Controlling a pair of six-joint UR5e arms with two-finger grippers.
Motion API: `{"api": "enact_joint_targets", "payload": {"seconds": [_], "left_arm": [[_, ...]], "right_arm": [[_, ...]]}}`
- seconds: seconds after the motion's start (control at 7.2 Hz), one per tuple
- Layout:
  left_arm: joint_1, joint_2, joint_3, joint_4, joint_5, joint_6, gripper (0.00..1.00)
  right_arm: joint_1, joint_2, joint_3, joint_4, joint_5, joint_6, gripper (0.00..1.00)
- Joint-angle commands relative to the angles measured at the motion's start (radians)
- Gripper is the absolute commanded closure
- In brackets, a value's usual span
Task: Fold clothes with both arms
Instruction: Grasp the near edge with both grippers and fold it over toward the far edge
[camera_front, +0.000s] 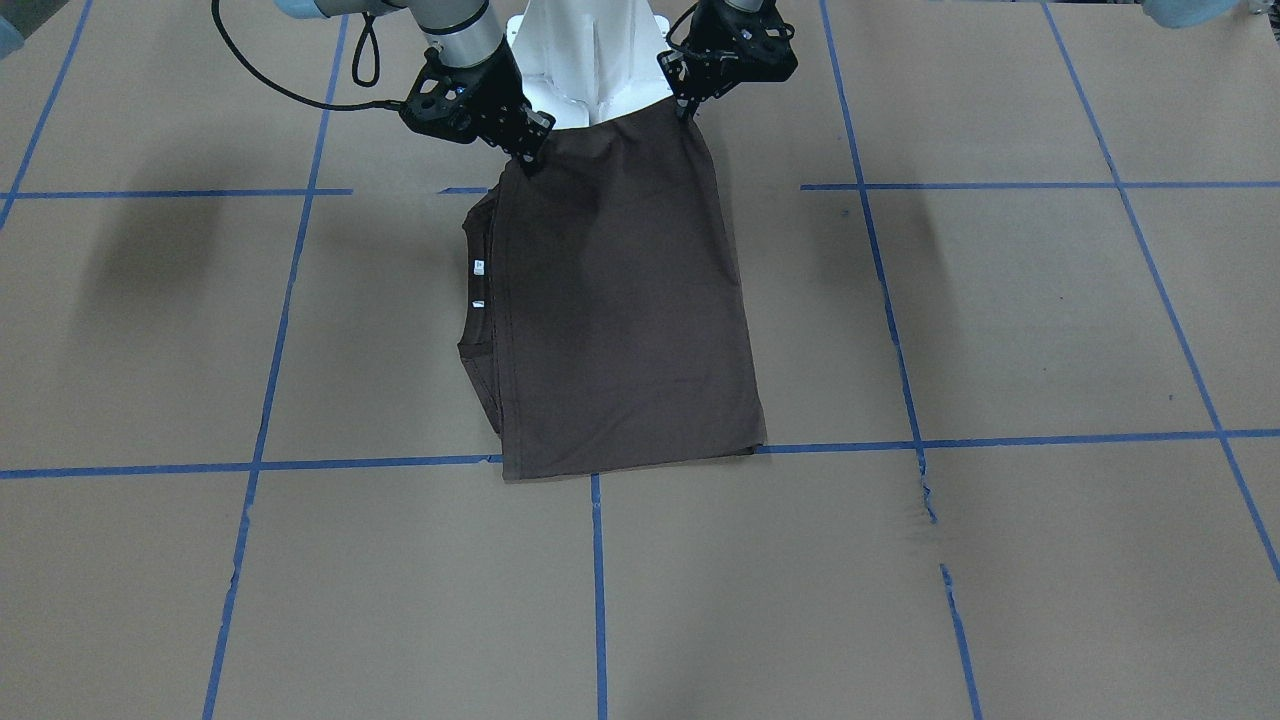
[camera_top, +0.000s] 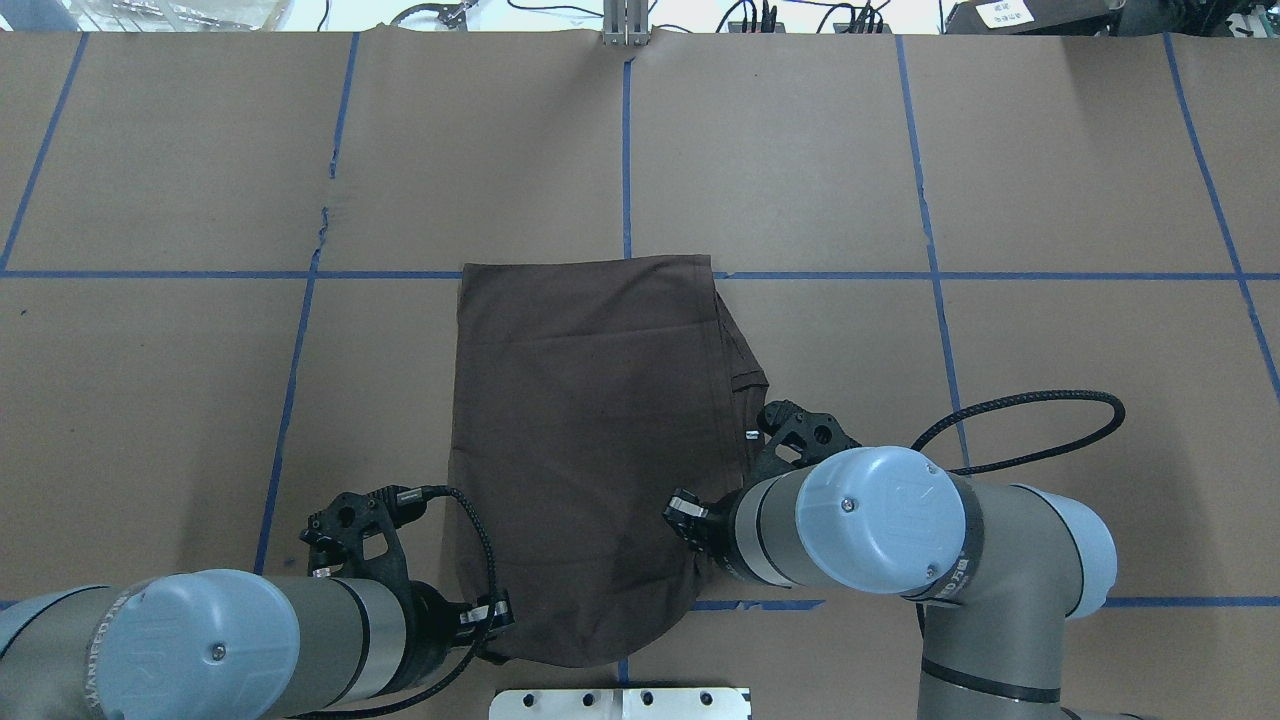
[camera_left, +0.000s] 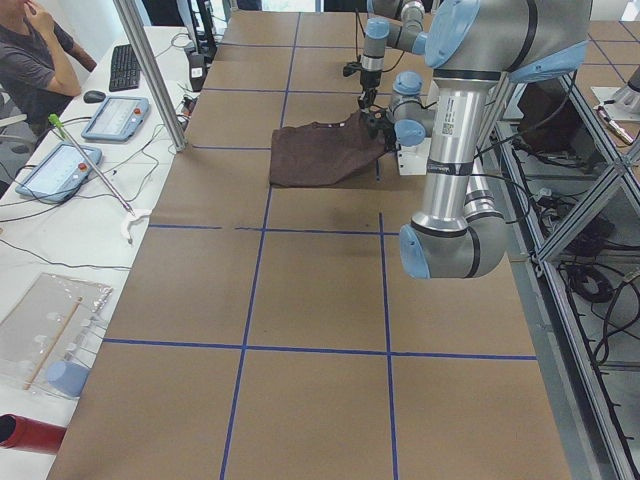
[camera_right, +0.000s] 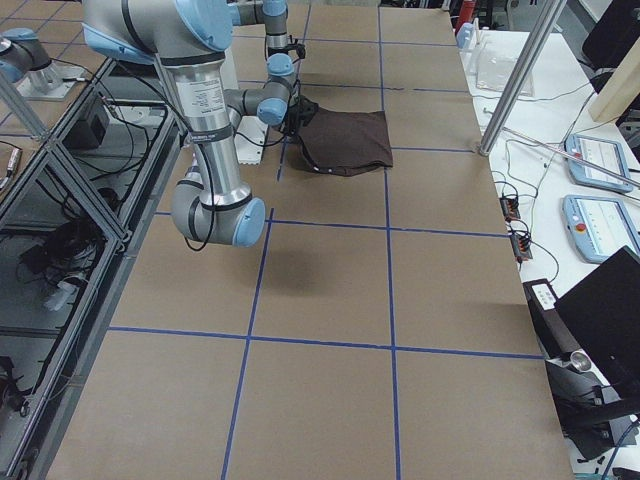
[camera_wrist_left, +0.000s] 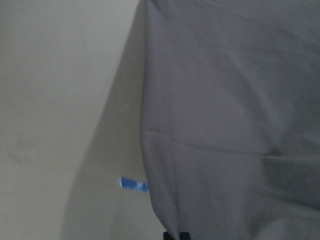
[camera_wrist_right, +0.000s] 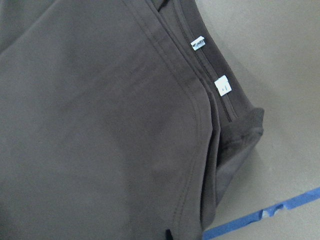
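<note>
The front-facing and overhead views show both sets of fingers. The left gripper (camera_front: 690, 108) pinches one corner of the dark brown T-shirt (camera_front: 620, 320) along its edge nearest the white pedestal (camera_front: 585, 60), and the right gripper (camera_front: 527, 158) pinches the other corner. In each case the jaws are pressed together on cloth. From overhead, the right arm's blue-capped wrist leaves that gripper's fingers in view, and the held edge shows as a rounded curve between the two arms. Only the right wrist camera shows the ribbed collar (camera_wrist_right: 209, 65) and the two white neck labels (camera_wrist_right: 220, 85) clearly, with blue tape (camera_wrist_right: 260, 216) beyond. The left wrist picture is blurred, with cloth filling its right side. In the side views the grippers are too small to judge. The rest of the folded shirt lies flat on the brown-papered table (camera_front: 1000, 320), collar towards the right arm's side.
</note>
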Motion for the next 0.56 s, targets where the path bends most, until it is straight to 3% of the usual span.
{"api": "enact_joint_targets", "payload": {"seconds": [0.0,0.14,0.42], "left_arm": [[-0.102,-0.02,0.01,-0.002,-0.032,0.007,1.0],[-0.187,-0.028,0.039,-0.002,-0.067,0.006,1.0],[-0.282,-0.118,0.176,-0.009,-0.116,-0.003,1.0]], "right_arm": [[0.094,0.017,-0.008,-0.001,0.004,-0.079,1.0],[0.157,0.035,-0.021,-0.002,0.038,-0.078,1.0],[0.234,0.094,-0.136,-0.001,0.09,-0.079,1.0]]}}
